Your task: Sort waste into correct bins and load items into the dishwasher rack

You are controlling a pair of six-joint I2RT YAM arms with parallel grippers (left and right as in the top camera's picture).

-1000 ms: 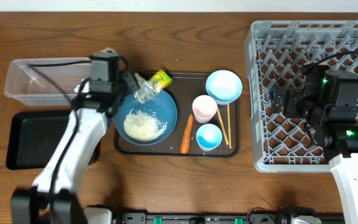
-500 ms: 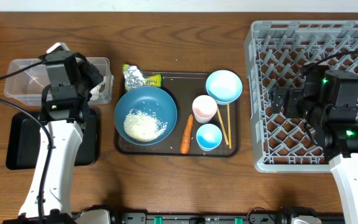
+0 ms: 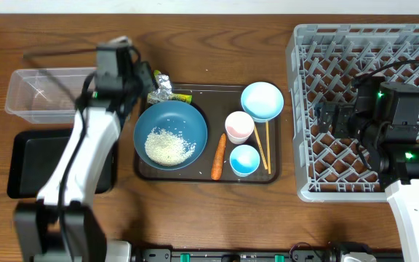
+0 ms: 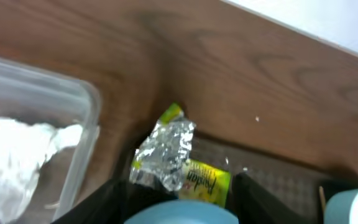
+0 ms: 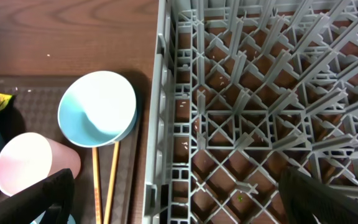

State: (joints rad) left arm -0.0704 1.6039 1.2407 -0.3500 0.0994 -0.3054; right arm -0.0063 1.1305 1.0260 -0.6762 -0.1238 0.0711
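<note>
My left gripper (image 3: 142, 78) (image 4: 179, 188) hovers open at the serving tray's back left corner. A crumpled foil ball (image 4: 166, 149) (image 3: 162, 86) and a yellow-green wrapper (image 4: 205, 180) (image 3: 180, 96) lie just ahead of its fingers, ungripped. White crumpled paper (image 4: 23, 149) sits in the clear tub (image 3: 38, 91). The dark-blue bowl (image 3: 170, 135) holds rice (image 3: 169, 145). Carrot (image 3: 218, 156), pink cup (image 3: 238, 126), both light-blue bowls (image 3: 262, 100) (image 3: 244, 160) and chopsticks (image 3: 265, 145) lie on the tray. My right gripper (image 3: 324, 116) (image 5: 185, 199) is open over the rack's (image 3: 369, 51) left edge.
The black tray (image 3: 35, 164) lies in front of the clear tub, partly under my left arm. The brown serving tray (image 3: 202, 177) sits between the bins and the rack. Bare wooden tabletop (image 3: 217, 44) runs along the back.
My left arm swung from the dark-blue bowl's rim to the clear tub, then back towards the foil, its jaws opening. The foil and wrapper shifted to the tray's back left corner. The right arm stayed still.
</note>
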